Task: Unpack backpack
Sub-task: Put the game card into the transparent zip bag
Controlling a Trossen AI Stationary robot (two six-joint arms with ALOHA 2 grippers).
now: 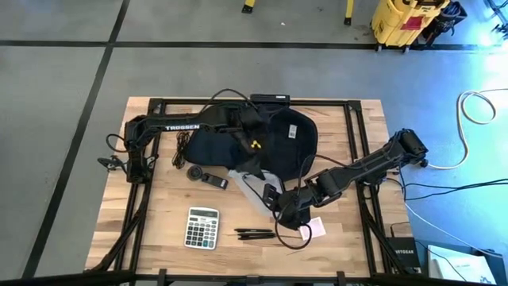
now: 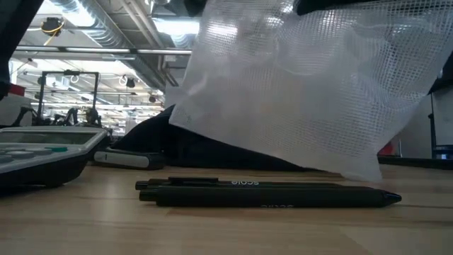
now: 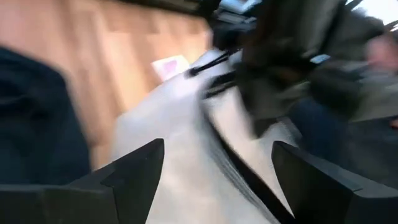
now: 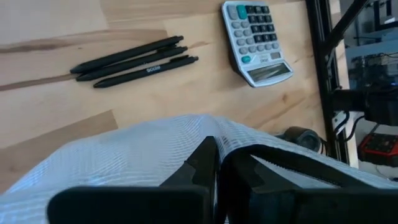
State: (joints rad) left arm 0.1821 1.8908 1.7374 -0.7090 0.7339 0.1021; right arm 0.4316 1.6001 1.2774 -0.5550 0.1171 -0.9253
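While visible overhead, right gripper (image 4: 217,171) pinches mesh pouch (image 4: 124,162).

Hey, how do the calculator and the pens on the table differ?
The calculator is broad, flat and silver-grey with rows of keys and a display; the pens are thin black sticks. The calculator is a single item, while the pens lie as three side by side, touching. In the high view the calculator sits left of the pens. Both rest flat on the bare wooden table, outside the backpack, untouched by either gripper.
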